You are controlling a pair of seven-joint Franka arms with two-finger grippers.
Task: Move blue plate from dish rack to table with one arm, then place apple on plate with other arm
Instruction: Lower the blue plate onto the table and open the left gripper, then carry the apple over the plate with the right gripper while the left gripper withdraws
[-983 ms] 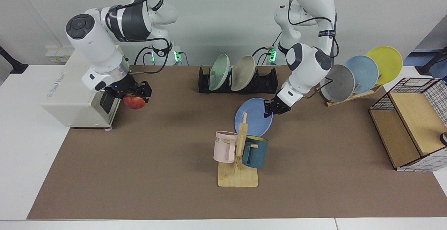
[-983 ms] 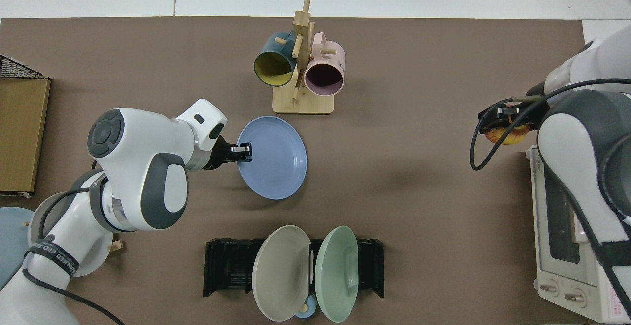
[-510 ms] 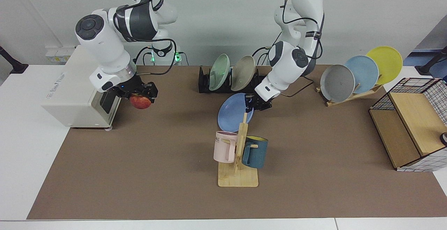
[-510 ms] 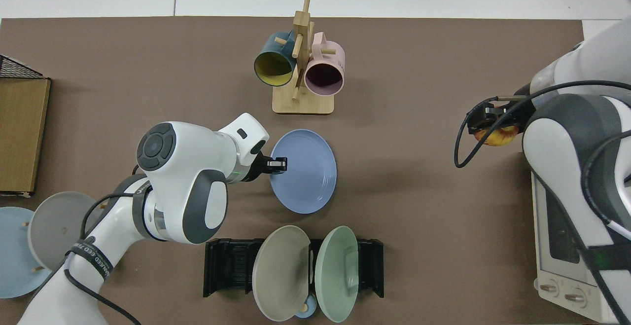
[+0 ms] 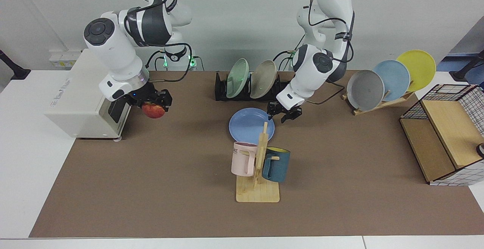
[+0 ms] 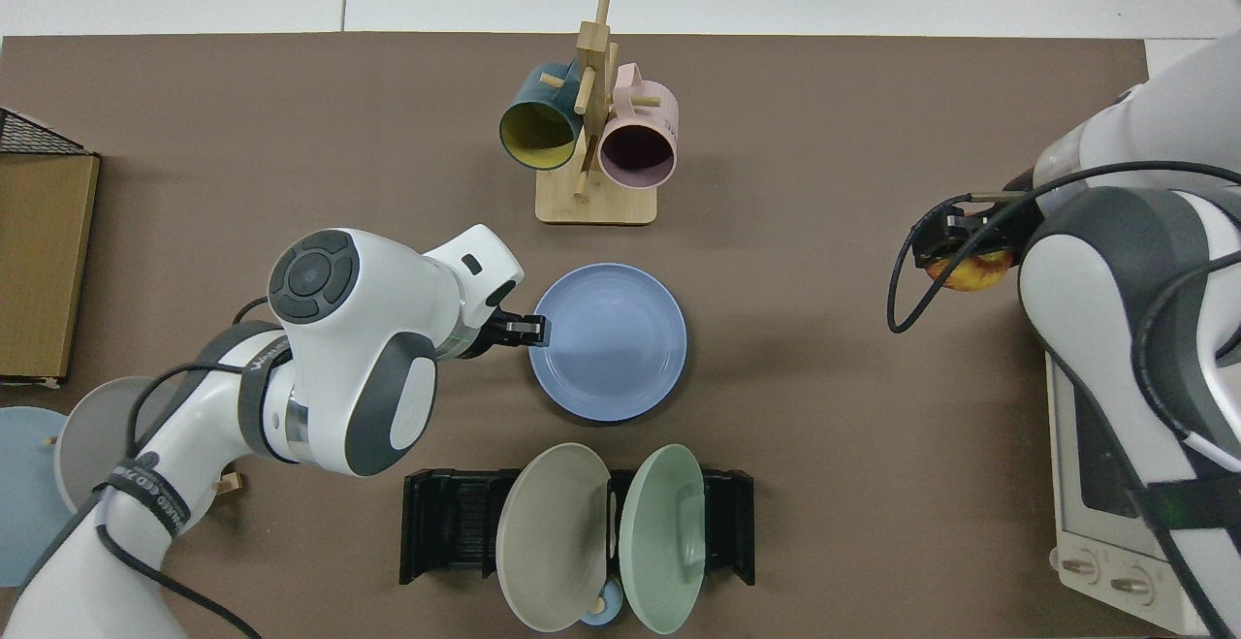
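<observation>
The blue plate [image 5: 247, 125] [image 6: 609, 340] lies flat on the table [image 5: 151, 188], between the mug stand and the black dish rack [image 5: 287, 86] [image 6: 446, 527]. My left gripper [image 5: 282, 115] [image 6: 535, 331] hovers at the plate's rim on the side away from the apple, fingers spread and open, holding nothing. My right gripper [image 5: 153, 107] [image 6: 968, 256] is shut on the red and yellow apple [image 5: 153, 111] [image 6: 970, 272], held above the table beside the white oven, well apart from the plate.
A green and a beige plate stand in the dish rack. A wooden mug stand [image 5: 258, 188] carries a pink and a teal mug just in front of the plate. A white oven [image 5: 75, 98], a slanted wooden plate rack [image 5: 382, 103] and a wire-and-wood box [image 5: 442, 135] line the sides.
The left arm swung the tilted blue plate toward the table's middle, laid it flat and opened its fingers off the rim. The right arm carried the apple slightly toward the centre.
</observation>
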